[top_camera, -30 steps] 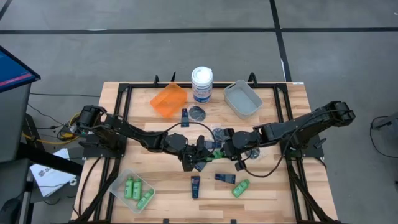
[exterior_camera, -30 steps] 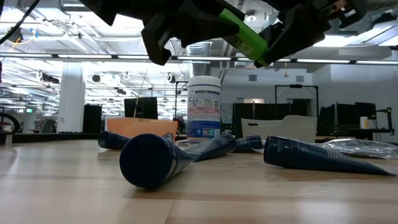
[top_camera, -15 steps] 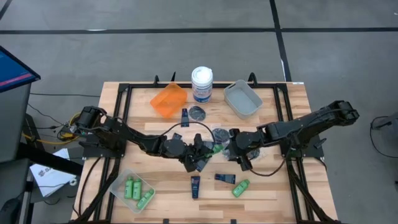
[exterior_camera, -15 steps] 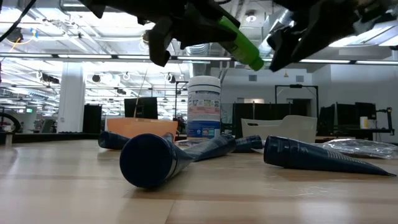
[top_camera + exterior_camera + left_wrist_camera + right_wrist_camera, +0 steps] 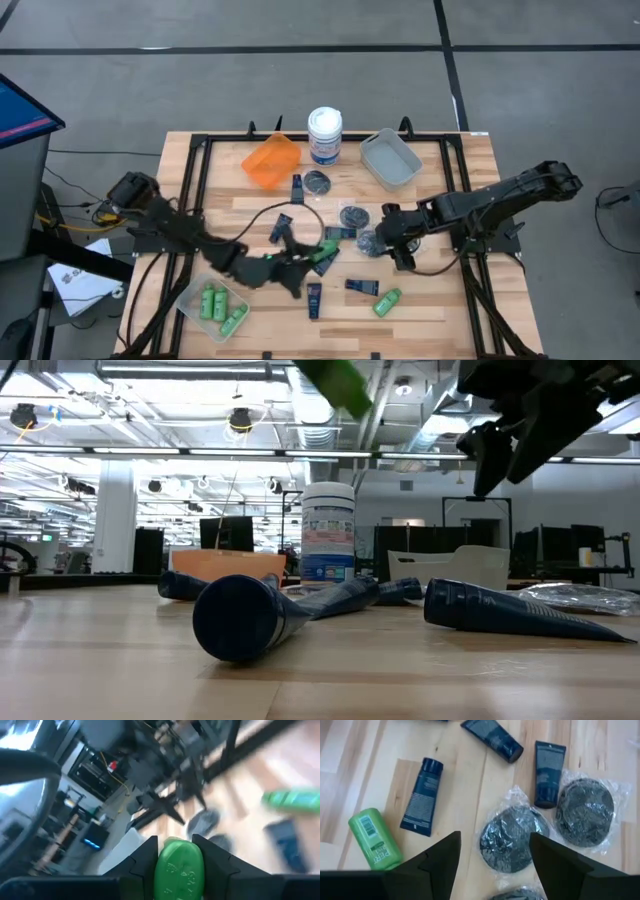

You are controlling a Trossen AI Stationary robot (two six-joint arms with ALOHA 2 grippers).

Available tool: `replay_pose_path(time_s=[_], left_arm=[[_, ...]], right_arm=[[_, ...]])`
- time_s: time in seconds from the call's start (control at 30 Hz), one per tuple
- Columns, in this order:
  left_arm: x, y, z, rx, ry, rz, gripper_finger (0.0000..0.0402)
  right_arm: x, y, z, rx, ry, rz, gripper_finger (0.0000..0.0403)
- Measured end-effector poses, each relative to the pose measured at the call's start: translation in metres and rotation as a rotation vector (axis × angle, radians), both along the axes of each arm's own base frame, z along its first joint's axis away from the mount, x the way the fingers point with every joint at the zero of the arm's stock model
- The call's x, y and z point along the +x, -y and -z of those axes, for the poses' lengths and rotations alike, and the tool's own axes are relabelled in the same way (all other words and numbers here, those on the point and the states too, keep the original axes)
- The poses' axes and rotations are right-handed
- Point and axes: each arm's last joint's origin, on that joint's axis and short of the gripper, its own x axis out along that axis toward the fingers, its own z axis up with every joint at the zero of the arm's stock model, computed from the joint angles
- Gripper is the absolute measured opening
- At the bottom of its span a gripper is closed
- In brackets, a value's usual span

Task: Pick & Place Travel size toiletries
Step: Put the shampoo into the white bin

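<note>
Wooden table [image 5: 470, 300]: left jaws clamp green bottle [image 5: 324, 256]; right jaws spread, empty, mid-table.

Even overhead light, soft shadows; heavy motion blur in left wrist view.

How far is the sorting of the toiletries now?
Done: three green bottles lie in the clear bin. In hand: the left gripper holds another green bottle. Left: one green bottle, navy tubes and wrapped dark discs; the right gripper is open above them.
</note>
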Motion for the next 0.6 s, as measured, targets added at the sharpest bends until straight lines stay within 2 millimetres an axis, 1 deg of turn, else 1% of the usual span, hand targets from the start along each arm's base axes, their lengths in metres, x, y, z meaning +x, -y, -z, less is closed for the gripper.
replay_pose_path(time_s=[0.07,0.17,0.27,0.37,0.43,0.53,0.6], left_arm=[[-0.014,0.009,-0.014,-0.107,0.069,0.000,0.0101],[-0.038,0.018,-0.038,-0.262,0.154,0.035,0.0101],[-0.062,0.017,-0.061,-0.431,0.206,0.069,0.0101],[-0.089,0.010,-0.078,-0.586,0.208,0.095,0.0101],[-0.106,0.002,-0.086,-0.692,0.183,0.119,0.0101],[-0.128,-0.011,-0.092,-0.873,0.121,0.141,0.0101],[-0.140,-0.020,-0.091,-0.989,0.058,0.135,0.0101]], right_arm=[[0.001,0.000,0.000,0.001,0.006,-0.001,0.0226],[0.001,0.000,0.000,0.000,0.005,-0.001,0.0224],[0.001,0.000,0.000,0.000,0.005,0.000,0.0223],[0.001,0.000,0.000,0.001,0.005,0.001,0.0223],[0.001,0.000,0.000,0.001,0.005,0.001,0.0223],[0.001,0.000,0.000,0.001,0.005,0.001,0.0223],[0.001,0.000,0.000,0.001,0.005,0.001,0.0223]])
